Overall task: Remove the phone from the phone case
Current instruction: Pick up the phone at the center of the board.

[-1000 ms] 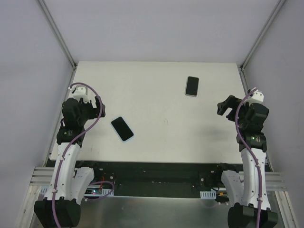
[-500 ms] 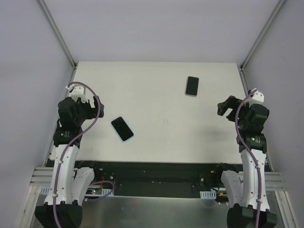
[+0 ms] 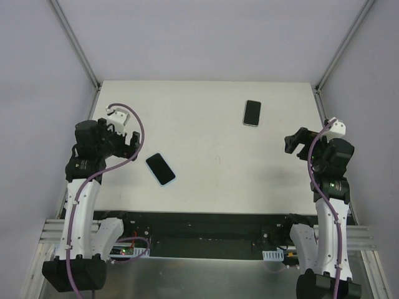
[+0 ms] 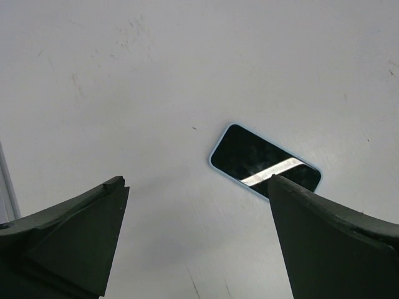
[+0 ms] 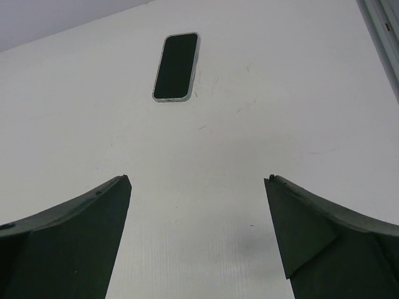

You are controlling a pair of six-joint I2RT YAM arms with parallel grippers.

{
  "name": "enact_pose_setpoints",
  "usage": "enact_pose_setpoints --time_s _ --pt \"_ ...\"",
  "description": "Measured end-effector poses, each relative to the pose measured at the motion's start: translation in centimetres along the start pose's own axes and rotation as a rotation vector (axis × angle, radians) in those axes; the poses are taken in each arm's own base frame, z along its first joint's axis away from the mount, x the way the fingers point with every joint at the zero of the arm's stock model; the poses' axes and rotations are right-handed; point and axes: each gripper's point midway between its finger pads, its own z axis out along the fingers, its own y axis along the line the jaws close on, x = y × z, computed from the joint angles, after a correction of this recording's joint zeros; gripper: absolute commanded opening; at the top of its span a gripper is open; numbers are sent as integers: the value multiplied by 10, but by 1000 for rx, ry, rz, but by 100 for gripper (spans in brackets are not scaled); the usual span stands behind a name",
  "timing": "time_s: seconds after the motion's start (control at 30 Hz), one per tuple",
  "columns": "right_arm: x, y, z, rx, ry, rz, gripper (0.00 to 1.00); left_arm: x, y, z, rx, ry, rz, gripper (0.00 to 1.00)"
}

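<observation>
From overhead, the left gripper (image 3: 132, 144) and right gripper (image 3: 292, 142) both hang wide open and empty, a slanted phone (image 3: 161, 169) near the left one, a second phone (image 3: 252, 113) farther back. Left wrist: the slanted phone (image 4: 265, 163) shows a pale blue rim. Right wrist: the second phone (image 5: 176, 66) lies flat, well ahead.

Left gripper (image 3: 129, 144) and right gripper (image 3: 293, 142) hover well apart, facing inward — jaws spread wide, empty.

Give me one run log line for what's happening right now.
left fingers: open, empty | right fingers: open, empty | near phone: flat on table, untouched | far phone: flat, untouched | grasp: not yet
</observation>
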Motion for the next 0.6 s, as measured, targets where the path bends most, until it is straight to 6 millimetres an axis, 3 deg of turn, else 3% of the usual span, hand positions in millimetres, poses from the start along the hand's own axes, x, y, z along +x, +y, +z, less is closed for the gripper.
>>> enact_pose_setpoints --time_s 0.3,0.6 --pt "1 6 -1 -36 6 -9 99 19 -15 9 136 128 32 100" --pt "5 10 2 -62 28 -5 99 76 -29 57 219 406 -70 100"
